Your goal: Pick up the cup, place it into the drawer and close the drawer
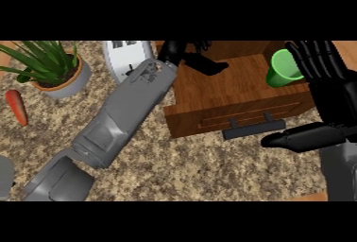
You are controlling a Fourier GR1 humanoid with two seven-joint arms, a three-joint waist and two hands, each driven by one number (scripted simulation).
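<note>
The green cup [282,69] lies tilted at the right end of the open wooden drawer [223,94], its mouth facing up and right. My right hand [326,85] stands just right of the cup, fingers straight and close against its side, thumb stretched out low over the drawer's front corner; it is open. The drawer's dark handle [254,127] faces me. My left hand [187,53] reaches over the drawer's far left corner at the end of a long grey forearm, thumb pointing right, fingers relaxed and partly cut off at the top.
A potted plant [59,71] stands at the far left with a carrot [15,108] in front of it. A white toaster [129,54] sits behind my left forearm. The speckled counter [209,165] spreads in front of the drawer.
</note>
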